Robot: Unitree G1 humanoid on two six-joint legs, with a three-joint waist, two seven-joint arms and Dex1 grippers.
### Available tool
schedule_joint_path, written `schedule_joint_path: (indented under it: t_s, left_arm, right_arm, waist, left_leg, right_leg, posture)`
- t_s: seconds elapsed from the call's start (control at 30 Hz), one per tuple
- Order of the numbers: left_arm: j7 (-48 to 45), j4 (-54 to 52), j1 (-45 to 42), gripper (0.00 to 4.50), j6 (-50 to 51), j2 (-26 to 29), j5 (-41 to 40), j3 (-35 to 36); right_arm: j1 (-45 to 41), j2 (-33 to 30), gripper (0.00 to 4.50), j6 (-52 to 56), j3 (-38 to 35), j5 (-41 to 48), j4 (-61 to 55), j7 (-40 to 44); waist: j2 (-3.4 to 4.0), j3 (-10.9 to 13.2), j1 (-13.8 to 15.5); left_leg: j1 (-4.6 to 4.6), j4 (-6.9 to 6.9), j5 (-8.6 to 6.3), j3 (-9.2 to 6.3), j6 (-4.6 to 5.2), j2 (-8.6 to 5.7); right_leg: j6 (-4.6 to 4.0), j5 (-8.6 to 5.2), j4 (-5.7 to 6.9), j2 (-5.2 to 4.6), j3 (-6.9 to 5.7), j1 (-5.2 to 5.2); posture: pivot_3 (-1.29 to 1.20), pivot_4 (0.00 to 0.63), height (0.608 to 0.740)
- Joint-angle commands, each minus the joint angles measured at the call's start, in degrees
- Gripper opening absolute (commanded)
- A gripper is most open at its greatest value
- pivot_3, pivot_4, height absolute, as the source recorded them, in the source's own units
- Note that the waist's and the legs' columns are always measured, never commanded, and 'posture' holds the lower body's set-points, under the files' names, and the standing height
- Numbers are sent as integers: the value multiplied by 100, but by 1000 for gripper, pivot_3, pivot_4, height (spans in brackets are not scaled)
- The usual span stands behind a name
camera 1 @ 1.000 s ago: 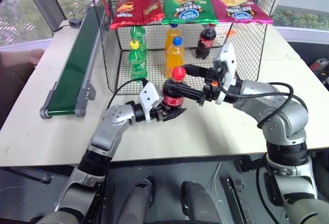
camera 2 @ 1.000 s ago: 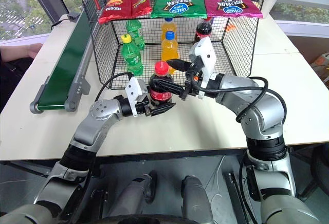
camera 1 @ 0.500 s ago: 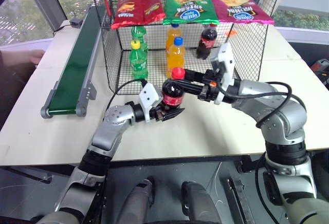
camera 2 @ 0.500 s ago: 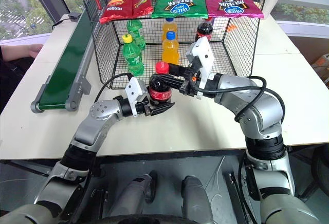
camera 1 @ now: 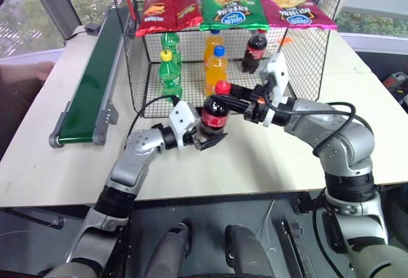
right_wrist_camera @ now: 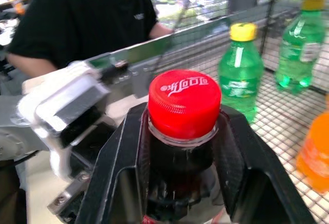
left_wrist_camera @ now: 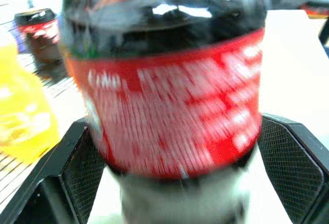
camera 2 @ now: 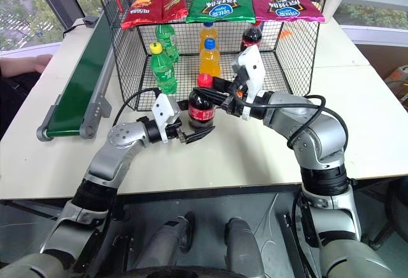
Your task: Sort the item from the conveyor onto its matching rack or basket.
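The small cola bottle (camera 1: 214,112) is held upright above the counter (camera 1: 57,163), just in front of the open side of the black wire-mesh cage (camera 1: 306,55). The right claw (camera 1: 231,90) is clamped on the bottle's neck just under the red cap, as the right wrist view shows, with a black finger (right_wrist_camera: 126,167) on either side of the neck. The left claw (camera 2: 191,130) sits lower, around the bottle's base, with its fingers (left_wrist_camera: 77,172) spread wide on both sides of the labelled body and a gap visible between them and the plastic, so it stands open. Inside the cage stand two green soda bottles (camera 1: 170,74), two orange soda bottles (camera 1: 217,69) and another cola bottle (camera 1: 254,50); three snack bags (camera 1: 233,7) lie on its mesh top shelf. The dark-green conveyor (camera 1: 92,87) runs along the counter on the robot's left, well apart from the held bottle. A person (right_wrist_camera: 77,18) in a black shirt is beyond the belt.
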Motion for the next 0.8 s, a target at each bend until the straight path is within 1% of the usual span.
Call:
schedule_joint_path:
  t_s: [0.03,0.2,0.43,0.6,0.8]
  left_arm:
    - [-60,-586,223,4409,37,67,-130,23]
    - [264,-987,489,4409,244,-3,-314,321]
    - [810,-1171,434,4409,402,-233,-415,578]
    - [1312,-1010,228,4409,252,-537,-304,680]
    - [1570,-769,125,4409,77,-728,-152,603]
  right_arm:
    - [-450,34,1142,-498,-448,-315,212,-435]
    - [-745,145,1142,-917,-576,-750,881,-871]
    - [-1116,297,1142,-1502,-755,-1170,1769,-1298]
    - [-1356,326,1142,-2213,-716,-1621,2654,-1438]
    - [-1558,402,1142,-2850,-677,-1942,3459,-1450]
  waist:
    - [1,1,29]
    - [1,1,26]
    - [2,1,20]
    - [2,1,26]
    - [2,1,11]
  left_leg:
    - [0,0,0,0,0,0]
    - [-1,1,0,2,-1,-4]
    - [1,1,1,2,1,-2]
    - [2,3,3,5,2,-3]
    - [4,2,3,8,3,-4]
  right_leg:
    - [0,0,2,0,0,-1]
    - [0,-1,-2,-2,1,1]
    - [2,0,7,1,1,-1]
    - [17,9,8,2,1,0]
    - [21,11,10,4,3,0]
  posture:
    - [0,150,738]
    - [0,150,738]
    - [0,150,738]
    - [0,150,738]
    - [0,150,738]
